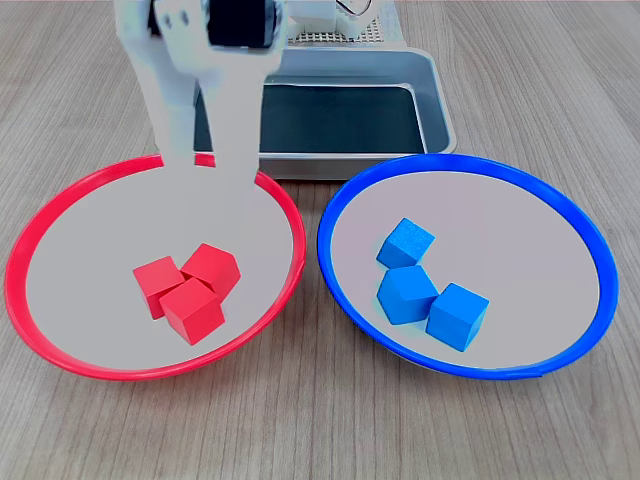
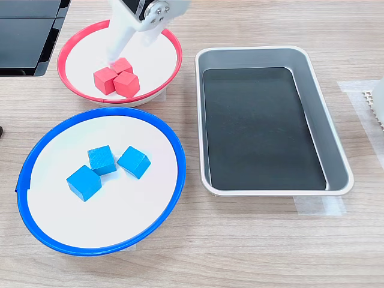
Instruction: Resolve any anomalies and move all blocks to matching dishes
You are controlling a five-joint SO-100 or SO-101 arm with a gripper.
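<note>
Nowhere any legible writing.

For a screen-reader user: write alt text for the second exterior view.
Three red blocks sit clustered in a red-rimmed dish and three blue blocks in a blue-rimmed dish. A white robot arm reaches down over the red dish. A grey tray with a dark base lies on the wooden table.

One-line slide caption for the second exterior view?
Three red blocks in the red-rimmed dish, three blue blocks in the blue-rimmed dish; gripper above red blocks.
</note>
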